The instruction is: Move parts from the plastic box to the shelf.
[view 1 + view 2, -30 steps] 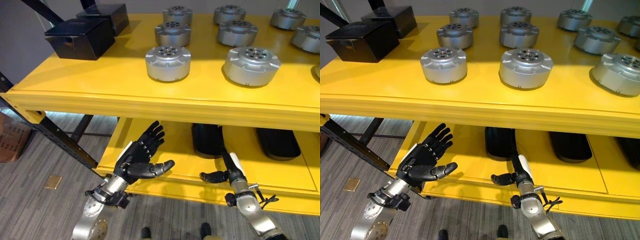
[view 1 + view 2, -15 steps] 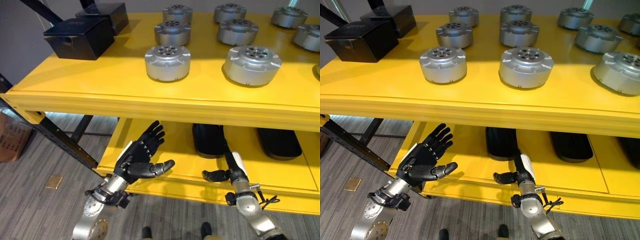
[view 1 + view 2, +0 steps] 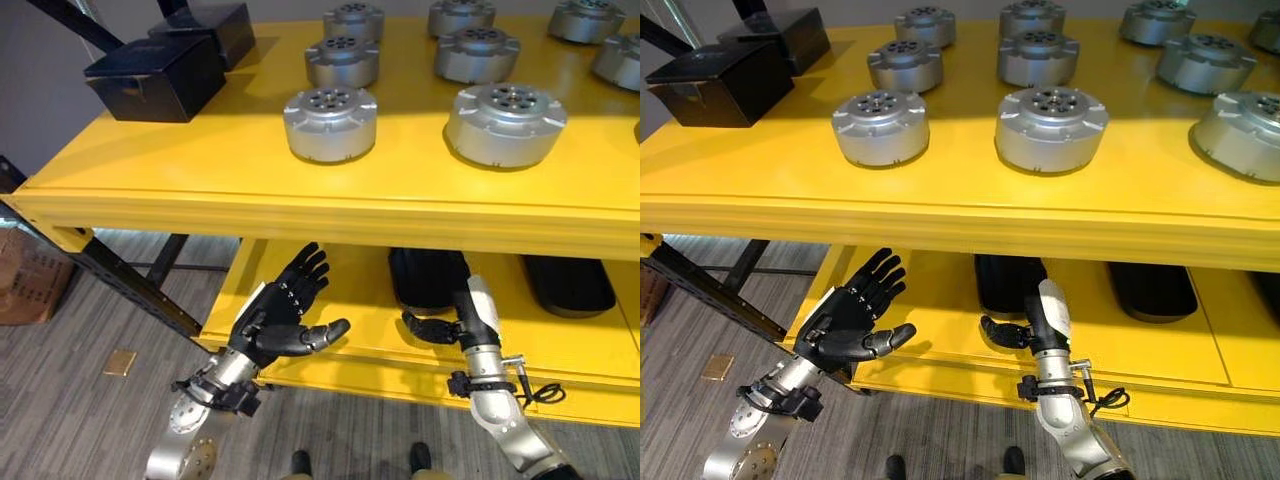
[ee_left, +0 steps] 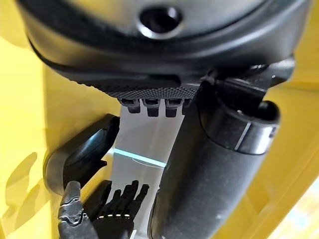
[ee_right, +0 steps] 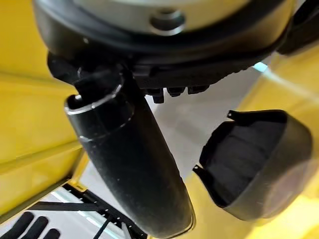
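My left hand [image 3: 278, 322] hangs below the front lip of the shelf [image 3: 200, 170], palm turned inward, fingers straight and fanned upward, thumb stuck out sideways; it carries nothing. I judge it is held low and clear like this because there is no part to bring up just now. My right hand [image 3: 1025, 328] is edge-on to the head camera in front of the lower tier, forearm rising almost vertically, thumb hooked toward my left. Its fingers are too foreshortened for me to tell whether they are straight or curled, but I see no part in it.

Out from the hands, dark moulded pieces [image 3: 428, 277] lie on the lower tier [image 3: 350, 290] just behind my right hand. On the upper tier, the silver round parts [image 3: 331, 123] stand in spaced rows, flat side down, which leaves room between them. Two black boxes [image 3: 156, 76] sit at the left rear corner.
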{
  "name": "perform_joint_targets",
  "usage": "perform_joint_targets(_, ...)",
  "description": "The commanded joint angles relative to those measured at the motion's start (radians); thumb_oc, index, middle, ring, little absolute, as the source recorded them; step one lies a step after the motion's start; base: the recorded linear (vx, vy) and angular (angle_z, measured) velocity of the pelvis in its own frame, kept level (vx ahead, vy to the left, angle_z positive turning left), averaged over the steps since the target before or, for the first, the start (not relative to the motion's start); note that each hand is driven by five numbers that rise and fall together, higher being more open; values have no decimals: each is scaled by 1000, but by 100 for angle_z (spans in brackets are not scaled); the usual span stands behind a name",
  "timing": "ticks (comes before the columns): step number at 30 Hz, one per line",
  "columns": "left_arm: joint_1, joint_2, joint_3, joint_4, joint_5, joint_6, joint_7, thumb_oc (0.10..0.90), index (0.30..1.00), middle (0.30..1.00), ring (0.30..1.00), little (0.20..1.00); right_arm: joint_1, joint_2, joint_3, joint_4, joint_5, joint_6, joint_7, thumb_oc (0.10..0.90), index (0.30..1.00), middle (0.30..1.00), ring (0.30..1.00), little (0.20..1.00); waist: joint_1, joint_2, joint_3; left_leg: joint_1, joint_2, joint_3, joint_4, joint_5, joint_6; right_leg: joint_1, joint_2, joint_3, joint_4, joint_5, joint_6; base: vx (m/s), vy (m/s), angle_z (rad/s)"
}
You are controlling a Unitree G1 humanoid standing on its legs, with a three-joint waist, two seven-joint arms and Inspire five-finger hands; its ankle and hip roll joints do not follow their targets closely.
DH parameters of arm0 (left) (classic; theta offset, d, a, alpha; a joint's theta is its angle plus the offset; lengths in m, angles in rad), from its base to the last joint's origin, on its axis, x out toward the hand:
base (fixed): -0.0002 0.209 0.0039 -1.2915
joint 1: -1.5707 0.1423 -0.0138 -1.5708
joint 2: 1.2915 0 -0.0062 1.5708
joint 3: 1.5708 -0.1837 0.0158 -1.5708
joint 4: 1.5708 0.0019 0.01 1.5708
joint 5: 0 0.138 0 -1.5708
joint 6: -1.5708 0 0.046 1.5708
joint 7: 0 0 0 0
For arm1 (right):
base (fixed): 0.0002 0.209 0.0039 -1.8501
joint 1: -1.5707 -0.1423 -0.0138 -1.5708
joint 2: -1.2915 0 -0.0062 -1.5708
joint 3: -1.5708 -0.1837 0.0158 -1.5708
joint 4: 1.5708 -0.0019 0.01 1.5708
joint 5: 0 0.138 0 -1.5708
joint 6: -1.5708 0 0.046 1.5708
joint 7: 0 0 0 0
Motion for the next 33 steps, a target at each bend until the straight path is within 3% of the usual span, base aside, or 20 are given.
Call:
perform_joint_targets(1,-106,15,19,-88,-28,-104,-23,900,1000,1000,1000,1000,-128,-12,-30,-122,-7,-107,-26,900,1000,1000,1000,1000,-1,-49,-23,25,-27,6,-3,-88,45,40,-29,-54,74,-145,-16,0,0,0)
perform_joint_targets(7,-96,15,18,-92,-35,-105,-26,900,1000,1000,1000,1000,-117,-9,-37,-131,16,-112,-47,900,1000,1000,1000,1000,-4,-52,-24,26,-25,13,-3,-88,45,42,-28,-54,65,-139,-15,0,6,0)
perform_joint_targets(14,-104,16,-4,-85,-50,-73,-84,900,1000,1000,1000,1000,-82,15,-71,-206,256,-108,47,900,1000,1000,1000,1000,-34,-59,-23,32,-30,41,-3,-94,48,39,-25,-32,48,-123,-8,-1,109,-3)
perform_joint_targets(22,-146,25,-43,-87,-43,-56,-188,900,1000,1000,1000,1000,30,33,-146,-371,296,-83,86,900,1000,1000,1000,1000,-120,-65,-32,58,-65,137,-3,-123,77,13,-62,35,41,-80,40,51,264,-20)
perform_joint_targets(24,-144,49,-60,-106,-55,-26,-226,900,1000,1000,1000,1000,94,17,-190,-412,309,-81,99,900,1000,1000,1000,1000,-154,-68,-28,56,-84,172,-3,-136,92,-14,-87,56,39,-51,69,60,287,-29)
perform_joint_targets(28,-139,59,-49,-135,-93,-45,-248,900,1000,1000,1000,1000,141,2,-238,-432,323,-72,127,900,1000,1000,1000,1000,-184,-68,-24,51,-104,238,-3,-148,104,-49,-113,46,18,-14,99,-11,213,-33)
perform_joint_targets(29,-138,68,-35,-147,-49,-80,-198,900,1000,1000,1000,1000,140,4,-232,-438,334,-76,189,900,1000,1000,1000,1000,-186,-68,-12,81,-103,311,-3,-176,105,-73,-133,-43,59,-14,117,-78,174,-51)
perform_joint_targets(30,-140,79,-28,-155,-38,-96,-188,900,1000,1000,1000,1000,136,3,-223,-443,331,-80,201,900,1000,1000,1000,1000,-183,-66,-6,85,-102,340,-3,-177,114,-84,-151,-73,116,-25,115,-91,131,-61)
perform_joint_targets(32,-147,95,-20,-160,-42,-107,-199,900,1000,1000,1000,1000,133,4,-217,-442,332,-79,194,900,1000,1000,1000,1000,-177,-63,-4,78,-105,348,1,-175,128,-88,-168,-80,185,-39,105,-140,-7,-146)
perform_joint_targets(33,-156,115,-16,-175,-71,-123,-216,900,1000,1000,1000,1000,125,7,-209,-424,339,-83,163,900,1000,1000,1000,1000,-164,-61,-1,54,-110,337,23,-169,148,-106,-189,-77,318,-48,86,-181,-45,-120)
